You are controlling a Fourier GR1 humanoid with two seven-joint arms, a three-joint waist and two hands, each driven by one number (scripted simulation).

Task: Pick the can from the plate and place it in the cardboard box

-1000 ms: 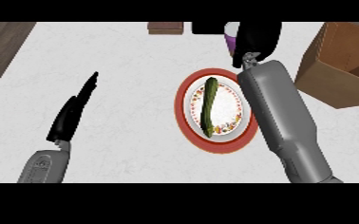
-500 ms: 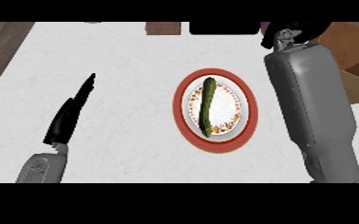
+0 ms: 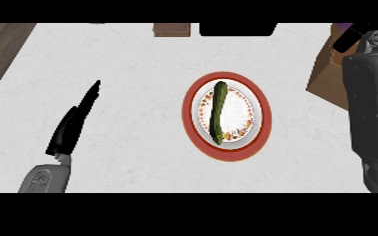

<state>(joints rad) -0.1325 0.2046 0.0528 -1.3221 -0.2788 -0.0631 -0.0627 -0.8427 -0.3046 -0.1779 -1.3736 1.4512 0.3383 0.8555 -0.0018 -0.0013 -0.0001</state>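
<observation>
Right hand: shifted from beside plate to over cardboard box at counter's right edge; curled round purple can, not yet released. Left hand: flat, nothing held.

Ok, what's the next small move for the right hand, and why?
Probably lower the right hand into the cardboard box and let go there. It hangs above the box's edge with a purple sliver beside it, likely the can; the plate holds only a green vegetable.
</observation>
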